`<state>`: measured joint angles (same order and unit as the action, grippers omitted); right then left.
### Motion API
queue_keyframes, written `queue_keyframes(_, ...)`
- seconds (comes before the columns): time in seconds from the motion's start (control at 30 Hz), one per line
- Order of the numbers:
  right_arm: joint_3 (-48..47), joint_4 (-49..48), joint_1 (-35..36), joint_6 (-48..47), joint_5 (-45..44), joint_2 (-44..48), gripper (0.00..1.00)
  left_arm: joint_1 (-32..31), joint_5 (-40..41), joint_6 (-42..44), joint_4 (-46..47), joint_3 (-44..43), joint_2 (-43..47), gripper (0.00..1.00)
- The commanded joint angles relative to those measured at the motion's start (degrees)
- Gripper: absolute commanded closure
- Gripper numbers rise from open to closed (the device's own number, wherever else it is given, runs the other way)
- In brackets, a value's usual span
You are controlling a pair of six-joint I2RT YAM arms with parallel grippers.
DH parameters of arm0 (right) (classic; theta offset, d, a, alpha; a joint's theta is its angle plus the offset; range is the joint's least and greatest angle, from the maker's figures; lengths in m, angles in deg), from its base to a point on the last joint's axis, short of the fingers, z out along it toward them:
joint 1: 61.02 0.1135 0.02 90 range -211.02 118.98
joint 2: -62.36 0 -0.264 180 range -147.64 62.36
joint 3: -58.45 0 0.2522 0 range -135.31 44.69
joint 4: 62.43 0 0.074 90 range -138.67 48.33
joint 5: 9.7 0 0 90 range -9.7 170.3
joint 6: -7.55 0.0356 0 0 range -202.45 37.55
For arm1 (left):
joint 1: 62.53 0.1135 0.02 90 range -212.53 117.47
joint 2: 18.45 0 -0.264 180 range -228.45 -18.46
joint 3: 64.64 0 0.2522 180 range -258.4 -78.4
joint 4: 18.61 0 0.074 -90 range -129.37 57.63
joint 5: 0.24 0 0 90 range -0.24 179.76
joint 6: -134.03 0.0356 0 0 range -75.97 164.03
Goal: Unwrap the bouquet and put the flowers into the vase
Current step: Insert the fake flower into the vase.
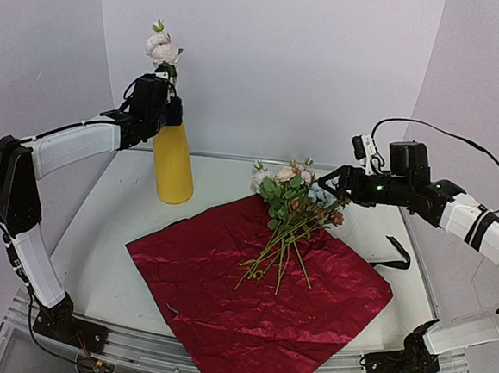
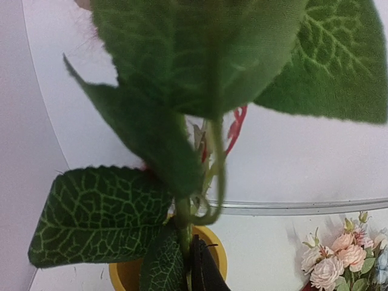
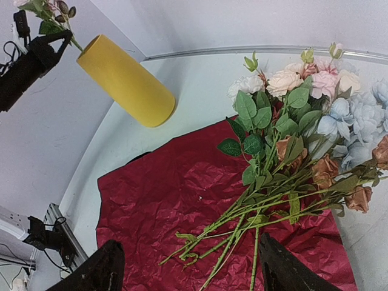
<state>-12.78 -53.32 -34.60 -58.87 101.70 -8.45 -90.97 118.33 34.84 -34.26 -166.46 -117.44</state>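
Yellow vase [image 1: 172, 167] stands left, the left tool [image 1: 164, 102] clamped on one white flower [image 1: 163, 50] by its stem at the vase mouth. The red wrapping paper [image 1: 223, 297] lies spread open. Most flowers [image 1: 290, 216] lie on it, the right tool [image 1: 329, 184] above them with its jaws apart.

Crinkled dark red wrapping paper [image 1: 249, 307] with a faint sheen, smooth matt yellow vase [image 1: 172, 167], fuzzy cloth-like veined leaves [image 2: 100, 212], soft fabric-look blooms [image 3: 285, 80], smooth white table [image 1: 97, 252]
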Motion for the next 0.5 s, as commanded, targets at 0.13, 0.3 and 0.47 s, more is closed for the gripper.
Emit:
queue_keyframes(0.13, -0.6, -0.1, 0.3, -1.1, 0.6, 1.0, 0.23, 0.1, 1.4, -2.6, -6.1, -5.2, -0.7, 0.74)
queue_keyframes(0.3, -1.0, -0.1, 0.3, -1.1, 1.5, 0.6, 0.23, 0.0, 1.9, -3.6, -8.9, -6.2, 0.1, 0.56)
queue_keyframes(0.47, -0.2, -0.1, 0.2, -0.6, 2.4, 1.3, 0.23, 0.0, 1.9, -5.1, -9.8, -5.1, 3.2, 0.48)
